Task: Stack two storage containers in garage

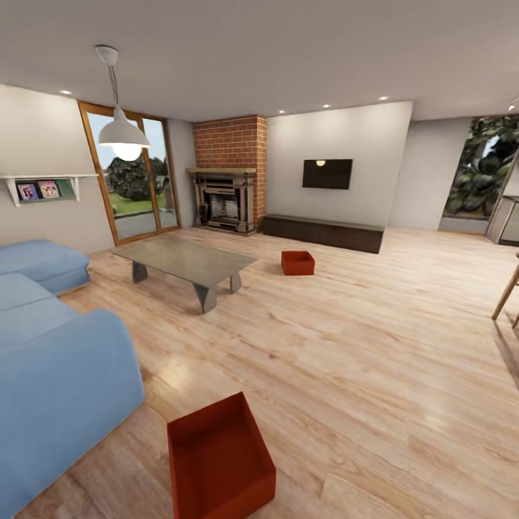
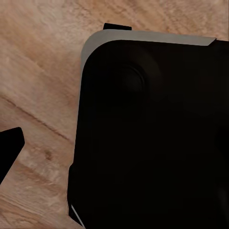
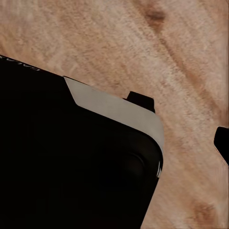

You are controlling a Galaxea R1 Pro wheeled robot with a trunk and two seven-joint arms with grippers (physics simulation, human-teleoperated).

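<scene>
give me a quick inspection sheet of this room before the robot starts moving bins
surface: light wood plank floor.
job's things: near storage container on the floor by the blue sofa; far storage container on the floor right of the grey low table; both upright, look empty.
clutter: nothing seen.
grippers: state cannot be told; wrist views show dark robot body over floor.
cables: nothing seen.
surroundings: brick fireplace, wall TV, pendant lamp, glass doors.

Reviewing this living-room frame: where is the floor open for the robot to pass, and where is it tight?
Open: wood floor between the near storage container and far storage container, running right toward the window. Tight: the gap between the sofa and low table.
</scene>
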